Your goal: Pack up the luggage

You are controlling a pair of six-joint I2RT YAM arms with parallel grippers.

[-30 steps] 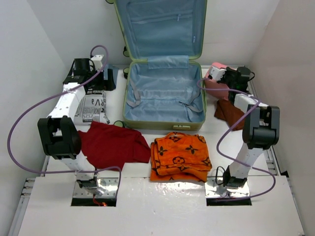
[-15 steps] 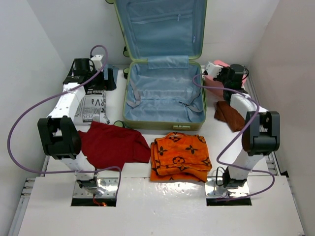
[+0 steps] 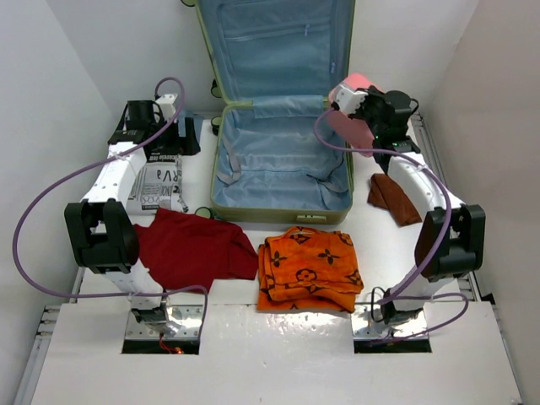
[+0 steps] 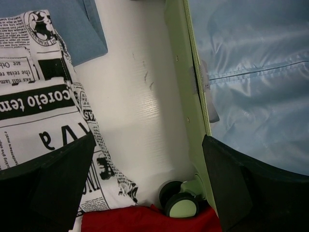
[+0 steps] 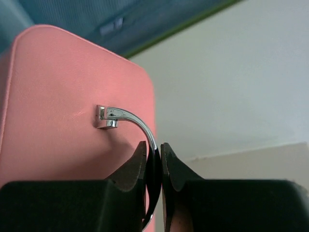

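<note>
Pink case (image 3: pixel 349 128) now aloft by luggage (image 3: pixel 278 160)

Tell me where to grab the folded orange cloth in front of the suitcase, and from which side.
Take the orange cloth at its near edge, coming in low from the side away from the suitcase, one finger under the stack. It lies flat, folded in several layers whose edges show there; a pinch from above mid-cloth would likely lift only the top layer.
</note>
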